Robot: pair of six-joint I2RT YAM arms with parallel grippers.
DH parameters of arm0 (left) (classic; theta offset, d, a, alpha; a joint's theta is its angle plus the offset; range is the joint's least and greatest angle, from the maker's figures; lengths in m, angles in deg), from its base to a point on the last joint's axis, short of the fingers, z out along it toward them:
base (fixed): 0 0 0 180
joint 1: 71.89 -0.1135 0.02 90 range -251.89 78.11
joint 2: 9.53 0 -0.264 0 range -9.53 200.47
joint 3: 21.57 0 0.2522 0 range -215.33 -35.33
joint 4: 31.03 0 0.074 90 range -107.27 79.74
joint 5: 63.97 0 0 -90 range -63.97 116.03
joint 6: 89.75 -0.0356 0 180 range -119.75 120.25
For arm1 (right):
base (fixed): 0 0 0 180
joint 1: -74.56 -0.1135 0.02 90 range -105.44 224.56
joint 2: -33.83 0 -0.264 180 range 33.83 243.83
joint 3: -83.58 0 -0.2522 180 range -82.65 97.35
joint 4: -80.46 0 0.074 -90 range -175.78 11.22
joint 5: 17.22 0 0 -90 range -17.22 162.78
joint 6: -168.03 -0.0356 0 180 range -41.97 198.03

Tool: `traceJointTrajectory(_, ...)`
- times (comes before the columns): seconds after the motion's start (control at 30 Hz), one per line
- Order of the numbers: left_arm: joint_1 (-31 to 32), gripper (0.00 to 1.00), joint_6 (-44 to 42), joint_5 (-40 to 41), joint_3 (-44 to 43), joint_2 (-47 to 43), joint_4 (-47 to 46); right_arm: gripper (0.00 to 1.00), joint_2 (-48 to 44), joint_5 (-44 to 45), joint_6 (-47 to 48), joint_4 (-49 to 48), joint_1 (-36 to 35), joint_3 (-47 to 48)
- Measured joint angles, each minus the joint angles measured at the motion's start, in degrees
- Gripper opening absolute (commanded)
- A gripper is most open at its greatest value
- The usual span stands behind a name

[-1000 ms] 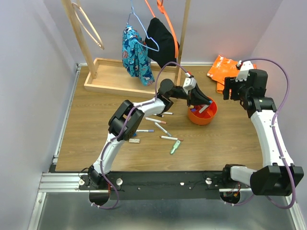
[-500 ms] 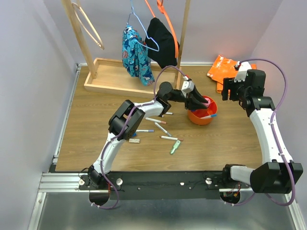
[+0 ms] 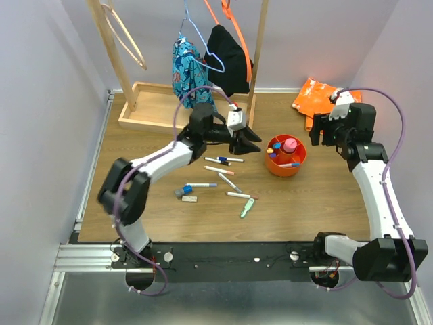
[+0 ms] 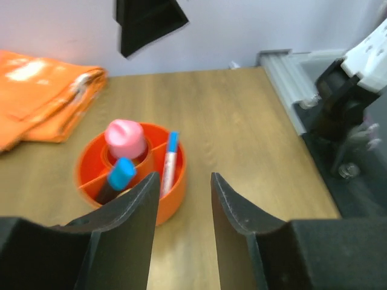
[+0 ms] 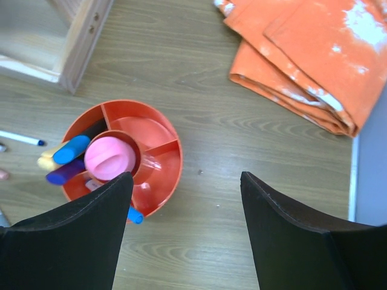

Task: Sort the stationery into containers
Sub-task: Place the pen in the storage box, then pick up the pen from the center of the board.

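The orange cup [image 3: 300,162] stands right of centre and holds a pink highlighter [image 3: 289,145], blue-capped and yellow markers and a thin white pen [image 3: 289,164]. My left gripper [image 3: 249,141] is open and empty, just left of the cup. Its wrist view shows the cup [image 4: 172,198], the pink highlighter [image 4: 126,138] and the pen [image 4: 169,162] beyond the gripper [image 4: 183,179]. My right gripper [image 3: 323,132] is open and empty, above and right of the cup [image 5: 158,128]. Several pens [image 3: 222,160] and a mint-green piece [image 3: 247,207] lie on the table.
An orange bag [image 3: 314,95] lies at the back right, also in the right wrist view [image 5: 308,54]. A wooden tray base [image 3: 152,108] with uprights and hanging clothes [image 3: 191,78] stands at the back. A small grey item [image 3: 180,192] and a white piece [image 3: 189,199] lie left of the pens.
My left gripper was over the cup with a pen. The pen now lies in the cup, and the gripper has drawn back to the left, open. The right arm has barely moved.
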Motion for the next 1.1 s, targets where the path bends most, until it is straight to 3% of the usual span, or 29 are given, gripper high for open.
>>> traceJointTrajectory(0.1, 0.0, 0.46, -18.0, 3.9, -1.4, -8.8, 23.9, 0.80, -1.7, -2.6, 0.2, -1.1, 0.0, -2.8)
traceJointTrajectory(0.2, 2.7, 0.46, -29.1, 10.3, -5.1, -10.2, 43.3, 0.80, -2.4, -4.3, 0.5, -1.7, 0.0, -4.9)
traceJointTrajectory(0.3, 5.2, 0.46, -35.6, 17.5, -7.7, -6.4, 56.9, 0.79, -2.7, -5.4, 0.8, -1.7, 0.0, -5.7)
traceJointTrajectory(0.4, 6.9, 0.46, -39.0, 23.9, -7.7, -2.8, 64.8, 0.79, -3.1, -6.4, 1.3, -1.8, 0.0, -5.7)
traceJointTrajectory(0.7, 12.6, 0.46, -44.5, 33.6, -11.7, 4.4, 72.3, 0.79, -6.0, -7.1, 2.1, -1.8, 0.0, -5.7)
traceJointTrajectory(1.1, 14.2, 0.44, -45.9, 35.3, -12.1, 8.9, 72.9, 0.80, -8.9, -7.0, 2.1, -2.2, 0.0, -7.4)
